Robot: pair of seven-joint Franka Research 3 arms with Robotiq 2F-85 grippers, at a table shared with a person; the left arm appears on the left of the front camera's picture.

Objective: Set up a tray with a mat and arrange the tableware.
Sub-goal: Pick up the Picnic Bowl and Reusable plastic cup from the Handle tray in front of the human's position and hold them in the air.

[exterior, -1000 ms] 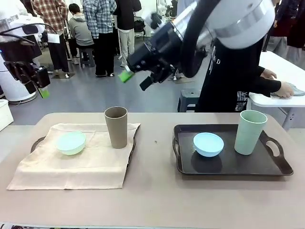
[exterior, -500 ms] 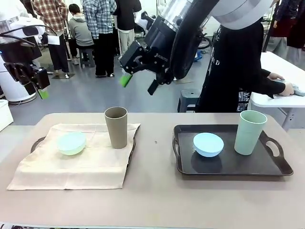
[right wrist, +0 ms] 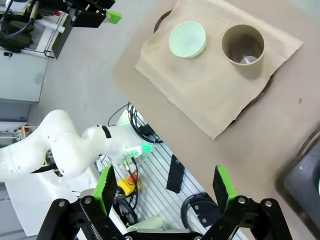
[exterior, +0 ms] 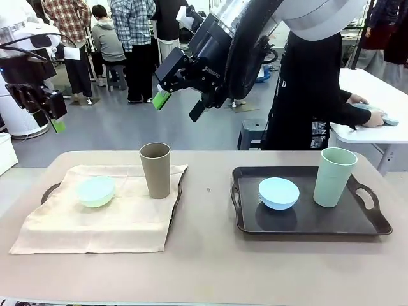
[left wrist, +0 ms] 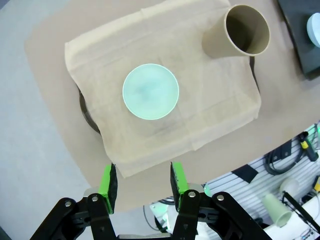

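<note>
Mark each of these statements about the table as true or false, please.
1. The tan cup stands upright on the cloth mat. True.
2. The light blue bowl sits on the mat. False: it sits on the bare dark tray.
3. The pale green cup lies on its side. False: it stands upright on the dark tray.
4. The robot's right hand hangs above the table, open and empty. True.
5. The robot's left hand holds the mint bowl. False: the bowl rests on the mat, and the left hand is raised, open and empty.
</note>
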